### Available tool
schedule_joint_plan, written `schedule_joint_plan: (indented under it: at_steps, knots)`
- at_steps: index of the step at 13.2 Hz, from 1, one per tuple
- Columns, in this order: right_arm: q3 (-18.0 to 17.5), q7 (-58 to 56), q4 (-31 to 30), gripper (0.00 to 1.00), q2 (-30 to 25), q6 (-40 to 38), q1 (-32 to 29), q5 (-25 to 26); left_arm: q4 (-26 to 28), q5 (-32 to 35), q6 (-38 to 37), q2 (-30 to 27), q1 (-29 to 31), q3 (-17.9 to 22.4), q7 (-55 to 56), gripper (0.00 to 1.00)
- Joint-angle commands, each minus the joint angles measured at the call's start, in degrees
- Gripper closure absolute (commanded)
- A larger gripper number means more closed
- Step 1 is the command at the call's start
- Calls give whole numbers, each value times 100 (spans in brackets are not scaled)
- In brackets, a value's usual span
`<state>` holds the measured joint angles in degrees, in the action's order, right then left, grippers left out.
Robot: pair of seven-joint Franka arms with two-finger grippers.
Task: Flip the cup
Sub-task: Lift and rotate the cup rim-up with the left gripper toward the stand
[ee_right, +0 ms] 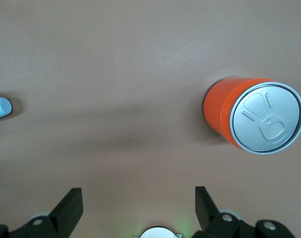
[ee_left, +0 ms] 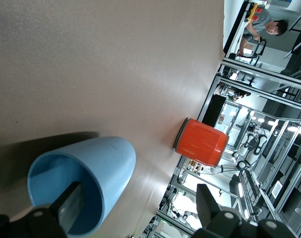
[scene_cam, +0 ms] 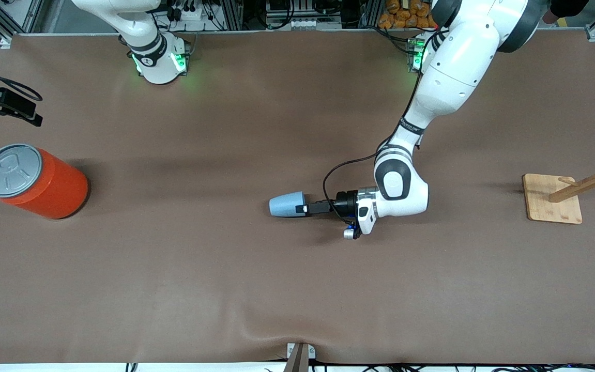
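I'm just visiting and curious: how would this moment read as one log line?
cup: on its side, mid-table | left gripper: open, one finger inside cup's mouth | right gripper: open, waiting above table | orange can: upright

A light-blue cup (scene_cam: 286,204) lies on its side near the middle of the brown desk (scene_cam: 225,268), its mouth turned toward the left gripper (scene_cam: 303,208), which is low at that rim with 1 of its fingers (scene_cam: 301,208) there. An orange can (scene_cam: 36,181) stands at the right arm's end, a wooden rack (scene_cam: 571,194) at the left arm's end.
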<state>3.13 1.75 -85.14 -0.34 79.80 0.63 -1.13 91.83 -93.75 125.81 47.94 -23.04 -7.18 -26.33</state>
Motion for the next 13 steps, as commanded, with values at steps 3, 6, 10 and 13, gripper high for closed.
schedule_joint_plan:
  at_steps: [3,6,10,13]
  knots:
    - [-14,89,129,0,52,-35,-72,-54,-280,-275,93,268,-95,-3,-136,0]
    - [-6,89,129,0,52,-35,-72,-45,-341,-433,241,339,-244,-3,-144,0]
    - [-6,89,129,0,43,-35,-72,-28,-473,-486,339,418,-394,6,-275,22]
    - [-6,89,129,0,43,-26,-81,-28,-439,-478,339,401,-342,15,-698,100]
